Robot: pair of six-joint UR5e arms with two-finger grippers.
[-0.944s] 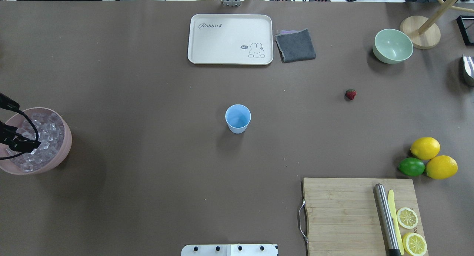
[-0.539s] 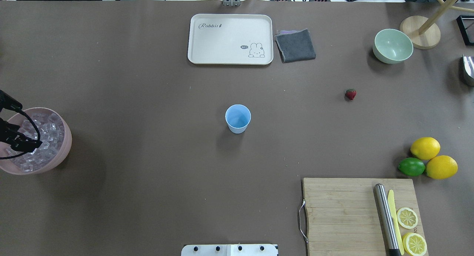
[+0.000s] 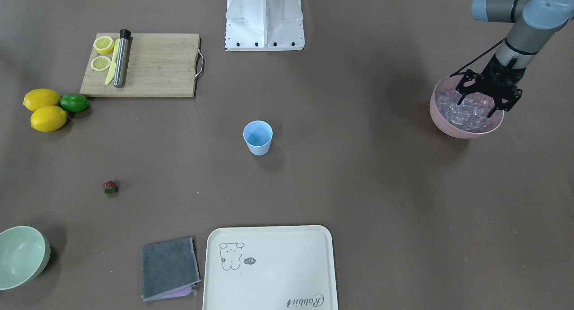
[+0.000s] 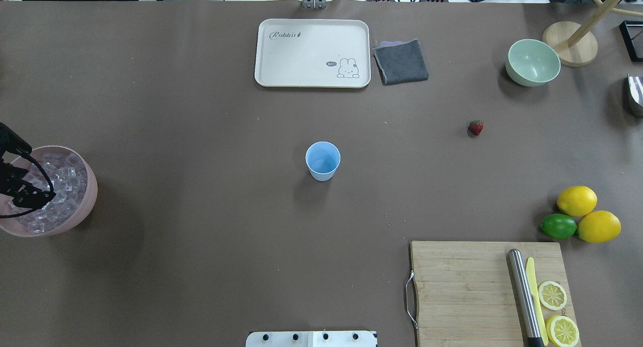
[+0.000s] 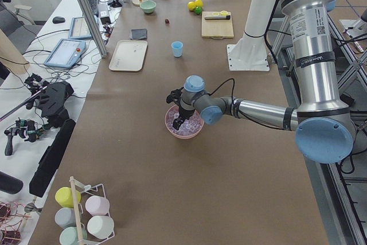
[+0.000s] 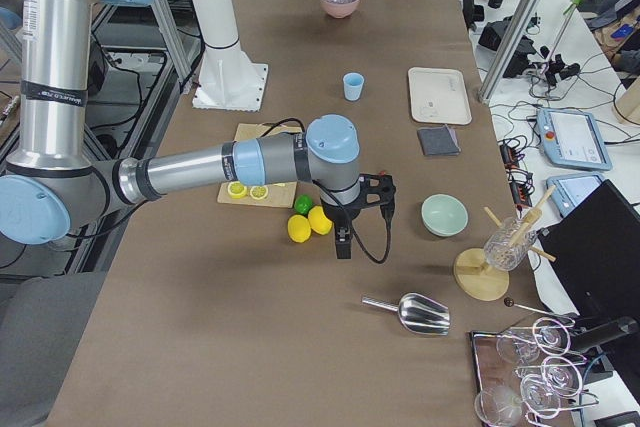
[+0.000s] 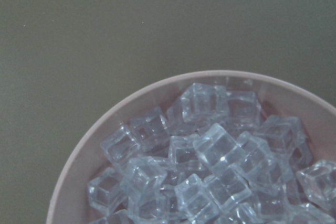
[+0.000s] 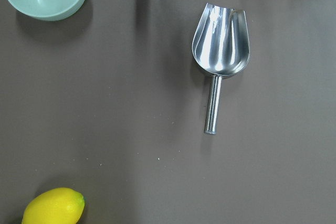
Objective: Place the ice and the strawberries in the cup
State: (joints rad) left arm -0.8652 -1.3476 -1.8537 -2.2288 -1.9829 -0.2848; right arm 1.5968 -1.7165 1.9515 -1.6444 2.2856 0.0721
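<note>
The light-blue cup (image 4: pixel 322 160) stands upright mid-table with nothing showing inside. Far to its left, a pink bowl (image 4: pixel 90 191) holds a heap of clear ice (image 7: pixel 210 166). My left gripper (image 3: pixel 475 107) is open just above the ice (image 3: pixel 466 110), fingers spread, nothing between them. One red strawberry (image 4: pixel 475 128) lies alone on the table right of the cup. My right gripper (image 6: pixel 343 242) hangs over the table beside the lemons; it shows only in the exterior right view, and it is open.
A metal scoop (image 8: pixel 220 40) lies on the table below my right wrist. Pale green bowl (image 4: pixel 532 62) at the far right, lemons (image 4: pixel 576 200) and lime (image 4: pixel 558 226), cutting board (image 4: pixel 462 286) with knife and lemon halves, cream tray (image 4: pixel 311 53), grey cloth (image 4: pixel 401 62).
My left gripper has stayed at the overhead view's left edge over the ice bowl. Nothing else has moved either.
</note>
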